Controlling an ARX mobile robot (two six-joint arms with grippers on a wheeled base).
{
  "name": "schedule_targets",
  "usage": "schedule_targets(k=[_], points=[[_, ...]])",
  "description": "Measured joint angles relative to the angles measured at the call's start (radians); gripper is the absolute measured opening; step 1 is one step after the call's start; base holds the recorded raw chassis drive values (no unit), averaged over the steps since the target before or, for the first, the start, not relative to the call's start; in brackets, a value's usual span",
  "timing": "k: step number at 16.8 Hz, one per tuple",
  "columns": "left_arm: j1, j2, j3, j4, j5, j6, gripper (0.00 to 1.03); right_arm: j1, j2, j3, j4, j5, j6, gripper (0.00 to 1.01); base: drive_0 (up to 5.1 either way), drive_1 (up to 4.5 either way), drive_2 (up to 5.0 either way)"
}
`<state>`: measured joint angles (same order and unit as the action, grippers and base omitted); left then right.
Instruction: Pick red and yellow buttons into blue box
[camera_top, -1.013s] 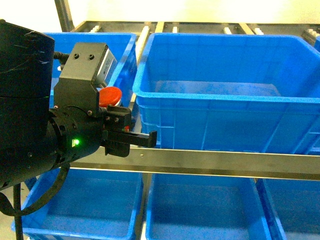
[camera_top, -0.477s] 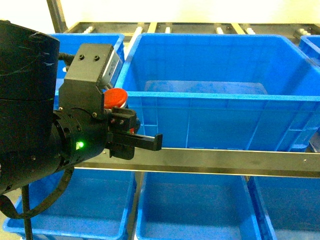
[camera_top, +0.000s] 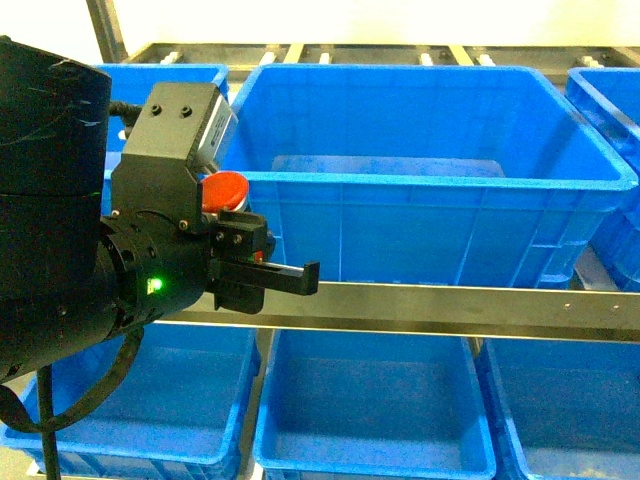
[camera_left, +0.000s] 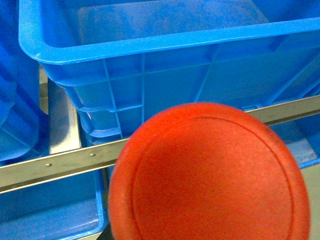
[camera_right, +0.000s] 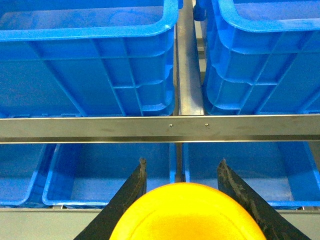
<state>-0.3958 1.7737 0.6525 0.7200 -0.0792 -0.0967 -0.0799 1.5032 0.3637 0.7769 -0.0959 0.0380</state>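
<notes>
Jaws of the left gripper (camera_top: 268, 262) clasp the red button (camera_left: 207, 175) just before the big blue box (camera_top: 430, 180); the right gripper (camera_right: 182, 172) pinches the yellow button (camera_right: 187, 212) below the steel rack rail (camera_right: 160, 128).

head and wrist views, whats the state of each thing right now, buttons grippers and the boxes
red button: held in the left gripper, short of the box
yellow button: held between the right gripper fingers, out over the lower boxes
large blue box: on the upper rack, nothing seen inside it
lower blue boxes: under the metal rail, the middle one looks bare
</notes>
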Motion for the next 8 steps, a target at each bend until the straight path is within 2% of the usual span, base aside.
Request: schedule_targets(k=[1, 5, 8], points=[[0.0, 0.0, 0.0, -0.007, 0.0, 0.0, 0.25, 0.0, 0.0, 0.0, 0.001, -0.001, 0.0, 0.38, 0.0, 0.0, 0.0], [0.003, 0.0, 0.0, -0.01, -0.003, 0.0, 0.25, 0.001, 0.0, 0.0, -0.005, -0.002, 0.0, 0.38, 0.0, 4.2, -4.3], [0.007, 0.0, 0.003, -0.009, -0.005, 0.0, 0.25, 0.001, 0.0, 0.002, -0.002, -0.002, 0.0, 0.38, 0.0, 0.0, 0.0]])
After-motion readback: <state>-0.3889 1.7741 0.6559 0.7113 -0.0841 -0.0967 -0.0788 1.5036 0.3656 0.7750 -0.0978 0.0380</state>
